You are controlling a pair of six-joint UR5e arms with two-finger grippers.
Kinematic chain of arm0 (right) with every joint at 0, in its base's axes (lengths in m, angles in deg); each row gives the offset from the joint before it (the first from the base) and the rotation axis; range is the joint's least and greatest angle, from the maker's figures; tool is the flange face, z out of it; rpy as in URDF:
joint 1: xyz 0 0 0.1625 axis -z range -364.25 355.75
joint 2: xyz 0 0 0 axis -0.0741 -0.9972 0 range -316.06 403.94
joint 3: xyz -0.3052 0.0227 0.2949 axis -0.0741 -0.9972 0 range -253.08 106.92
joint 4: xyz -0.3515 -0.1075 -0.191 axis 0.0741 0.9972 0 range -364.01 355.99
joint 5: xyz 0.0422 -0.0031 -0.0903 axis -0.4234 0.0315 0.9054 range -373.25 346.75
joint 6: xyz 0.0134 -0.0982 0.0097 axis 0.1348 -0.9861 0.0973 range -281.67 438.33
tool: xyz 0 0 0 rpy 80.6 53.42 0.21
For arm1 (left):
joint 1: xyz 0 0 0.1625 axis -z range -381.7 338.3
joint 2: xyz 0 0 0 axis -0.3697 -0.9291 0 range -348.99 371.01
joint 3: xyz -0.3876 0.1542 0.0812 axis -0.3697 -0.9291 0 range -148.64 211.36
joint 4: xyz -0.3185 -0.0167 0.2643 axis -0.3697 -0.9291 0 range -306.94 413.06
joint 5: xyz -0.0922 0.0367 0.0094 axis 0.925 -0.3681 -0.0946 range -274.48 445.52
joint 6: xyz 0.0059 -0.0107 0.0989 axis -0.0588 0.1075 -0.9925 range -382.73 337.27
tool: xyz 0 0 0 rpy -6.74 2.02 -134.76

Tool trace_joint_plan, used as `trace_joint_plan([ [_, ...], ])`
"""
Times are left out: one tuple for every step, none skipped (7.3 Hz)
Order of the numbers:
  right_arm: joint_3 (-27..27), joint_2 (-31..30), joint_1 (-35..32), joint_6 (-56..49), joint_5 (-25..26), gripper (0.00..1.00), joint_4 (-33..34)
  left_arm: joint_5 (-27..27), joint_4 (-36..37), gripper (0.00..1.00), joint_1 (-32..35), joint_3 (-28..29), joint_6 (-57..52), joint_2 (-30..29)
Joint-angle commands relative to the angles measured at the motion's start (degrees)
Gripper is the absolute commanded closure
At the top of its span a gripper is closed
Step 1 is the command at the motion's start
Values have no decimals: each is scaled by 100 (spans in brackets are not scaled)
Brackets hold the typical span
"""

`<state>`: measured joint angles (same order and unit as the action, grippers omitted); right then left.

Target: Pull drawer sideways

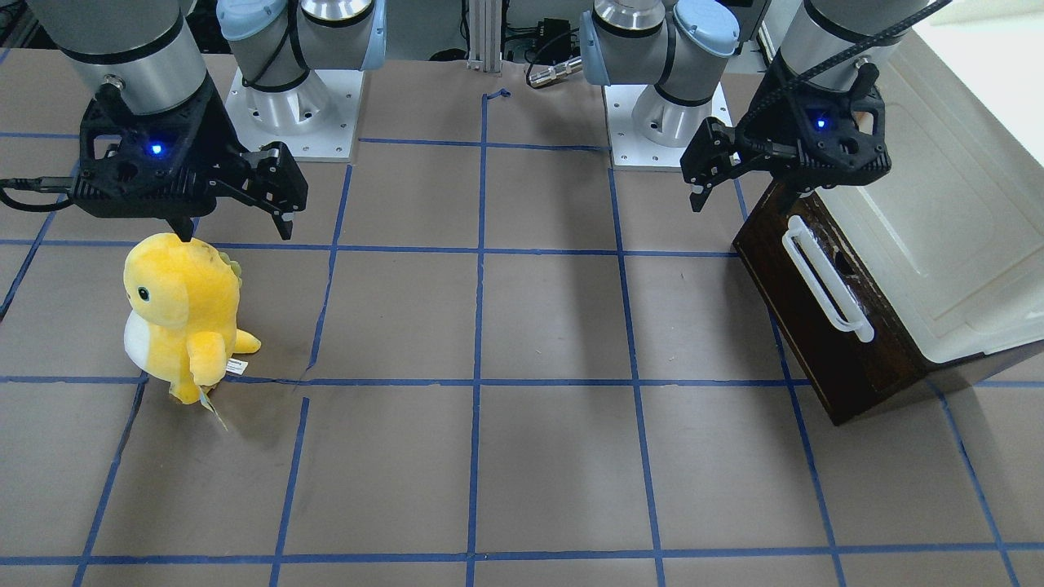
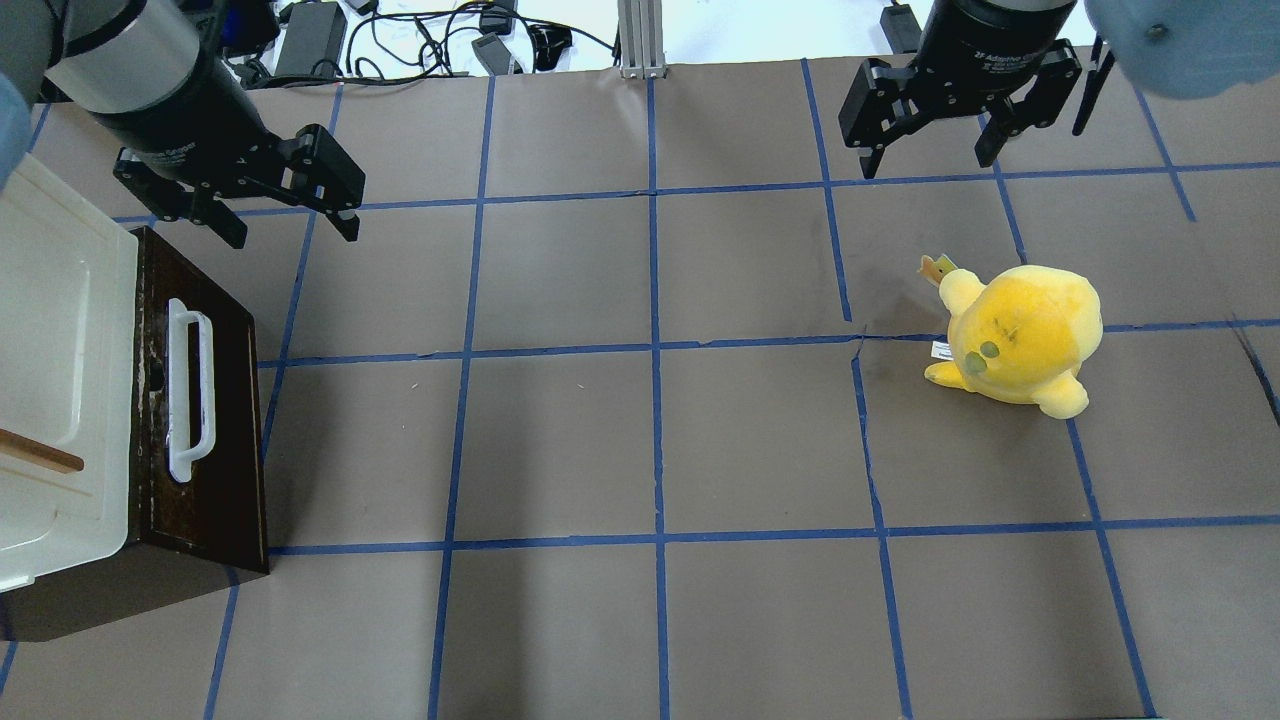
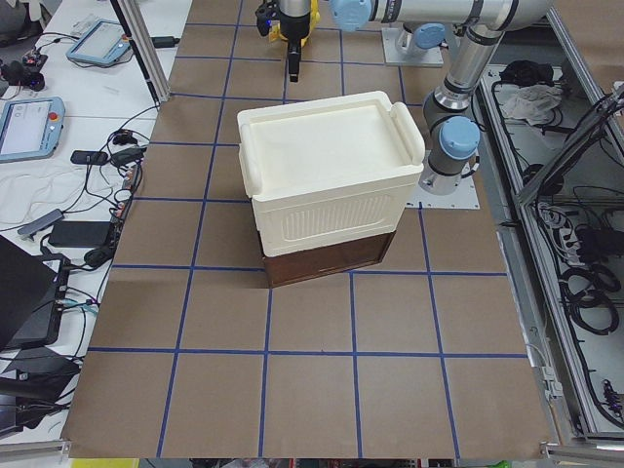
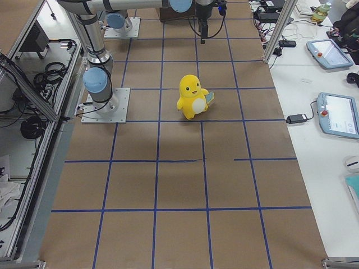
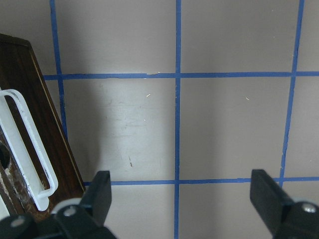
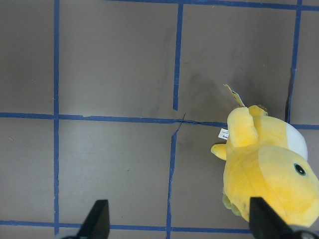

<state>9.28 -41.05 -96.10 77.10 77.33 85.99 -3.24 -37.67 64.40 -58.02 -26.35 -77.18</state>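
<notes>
Drawer (image 2: 215, 430) sat shut at the table's (image 2: 650, 450) left edge, its dark wooden front turned toward the middle of the surface and a cream box (image 2: 60, 330) stacked on the casing above it. The wood looked stiff and would not give. The box's load probably made the slide drag, and a hard tug might shift the whole stack instead of the drawer.

A long white handle (image 2: 190, 390) ran along the front. As smooth plastic it was likely slippery, so the safest hold was across its middle, where a pull would stay square and not jam one side. Whether the bar flexes could not be judged from these views.

The left gripper (image 2: 285, 215) hung above the table just past the drawer's far end, close to the handle. Its fingers were spread wide with nothing between them. The right gripper (image 2: 928, 150) hung near the far right corner, also spread and empty, beside a yellow plush toy (image 2: 1020, 335).
</notes>
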Motion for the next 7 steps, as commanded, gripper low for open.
trace_joint_plan([
  [0, 0, 0, 0, -6, 0, 0, -1, 11, 0, 3, -9, 1, -5],
  [0, 0, 0, 0, 3, 0, 0, 8, 11, 0, 3, -9, 1, -5],
  [0, 0, 0, 0, -6, 0, 0, 17, 20, 0, 3, -18, -8, -5],
  [0, 0, 0, 0, -6, 0, 0, 26, 20, 0, 3, -18, 1, -5],
  [0, 0, 0, 0, -6, 0, 0, 26, 11, 0, 3, -10, 1, 21],
  [0, 0, 0, 0, 3, 0, 0, 8, 11, 0, 12, -18, 1, 39],
  [0, 0, 0, -9, -6, 0, 0, 25, 11, 0, 12, -18, 1, 48],
])
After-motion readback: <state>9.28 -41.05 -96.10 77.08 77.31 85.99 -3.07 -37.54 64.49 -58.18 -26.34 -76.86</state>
